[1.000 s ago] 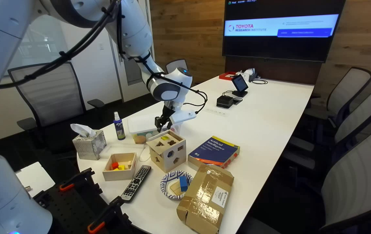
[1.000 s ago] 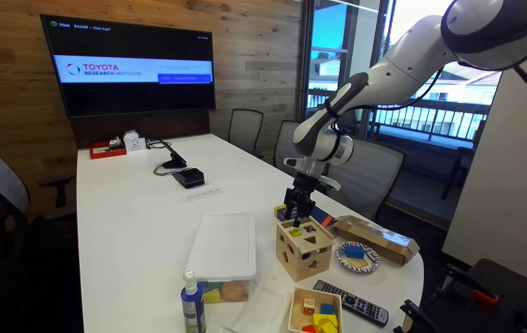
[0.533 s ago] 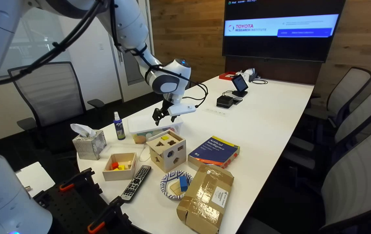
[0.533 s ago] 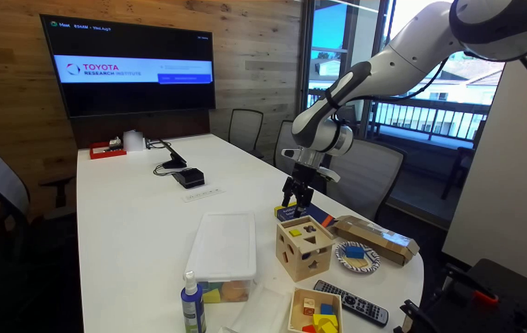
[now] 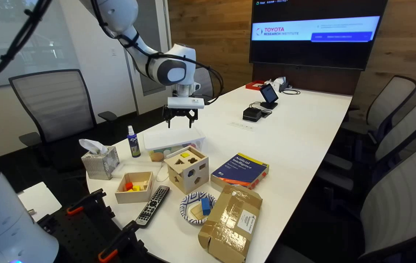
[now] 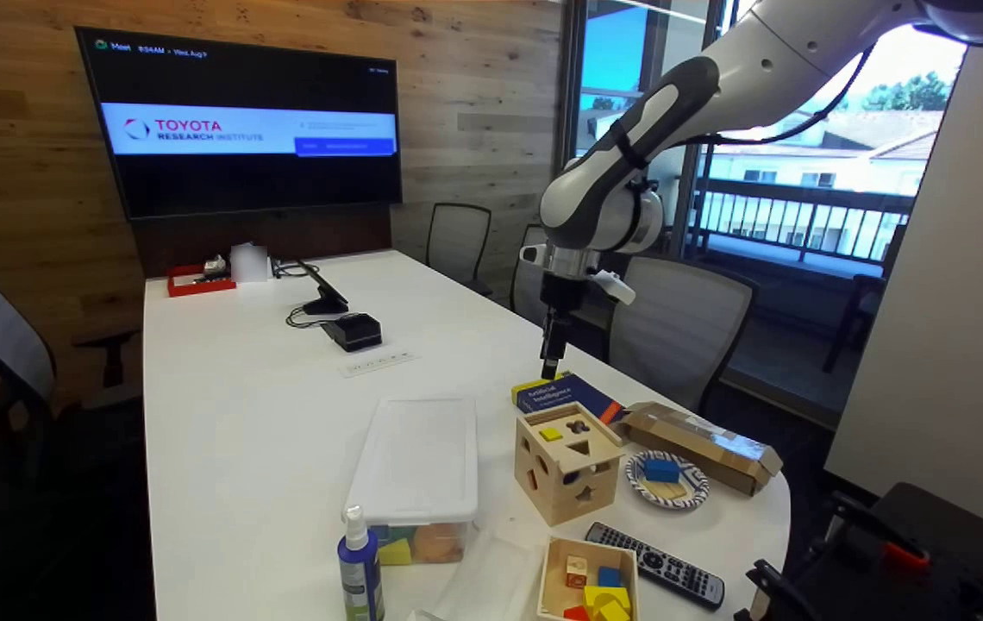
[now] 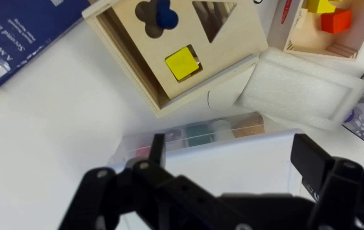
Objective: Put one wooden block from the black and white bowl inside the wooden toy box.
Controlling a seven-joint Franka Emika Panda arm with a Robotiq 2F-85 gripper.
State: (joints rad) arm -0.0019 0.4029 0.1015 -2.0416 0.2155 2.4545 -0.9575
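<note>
The wooden toy box [image 5: 187, 171] stands on the table, with shape holes in its top and sides. In its square top hole sits a yellow block [image 7: 182, 63], with a gap along one edge. A blue piece [image 7: 166, 14] shows through the clover-shaped hole. The black and white bowl [image 5: 183, 210], whose pattern looks blue, holds a blue block [image 5: 205, 206] and a flat pale wooden block [image 5: 197, 211]. My gripper [image 5: 180, 125] hangs above and behind the box in an exterior view, jaws wide apart and nothing between them. In the wrist view my gripper [image 7: 228, 143] is over the white lid.
A lidded plastic bin [image 6: 418, 457] stands beside the box. Around it are a thick blue book [image 5: 241, 170], a brown cardboard packet [image 5: 226, 223], a remote [image 5: 153, 205], a shallow wooden tray [image 5: 131, 197] of blocks, a spray bottle [image 5: 134, 142] and a tissue box [image 5: 100, 162].
My gripper has risen away from the toy box's top and turned about its vertical axis. Its jaws have spread wider. The yellow block has stayed in the square hole.
</note>
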